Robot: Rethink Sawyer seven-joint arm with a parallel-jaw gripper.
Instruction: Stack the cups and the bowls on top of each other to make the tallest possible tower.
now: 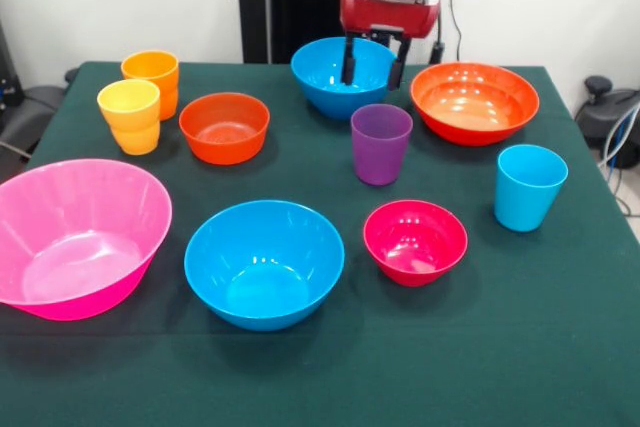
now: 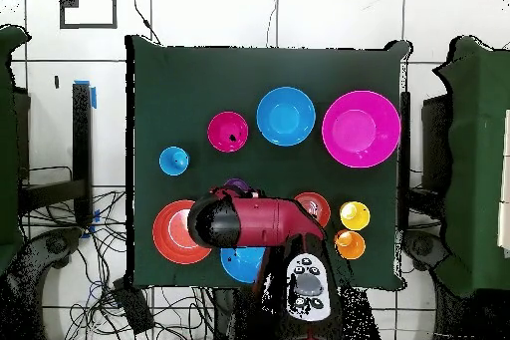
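My gripper [image 1: 373, 63] hangs open and empty above and behind the purple cup [image 1: 381, 143], in front of the far blue bowl [image 1: 335, 75]. In the overhead view the arm [image 2: 249, 221] hides the gripper and most of the purple cup [image 2: 235, 186]. The small orange bowl [image 1: 225, 127] and the small crimson bowl [image 1: 415, 241] each stand alone, upright. The light blue cup [image 1: 529, 186] stands at the right. The yellow cup [image 1: 130, 115] and orange cup [image 1: 152, 77] stand together at the far left. No pile stands anywhere.
The wide orange bowl [image 1: 474, 102] sits right of the gripper. The near blue bowl [image 1: 264, 262] and the huge pink bowl [image 1: 75, 235] sit toward the front. The green cloth [image 1: 500, 347] covers the table.
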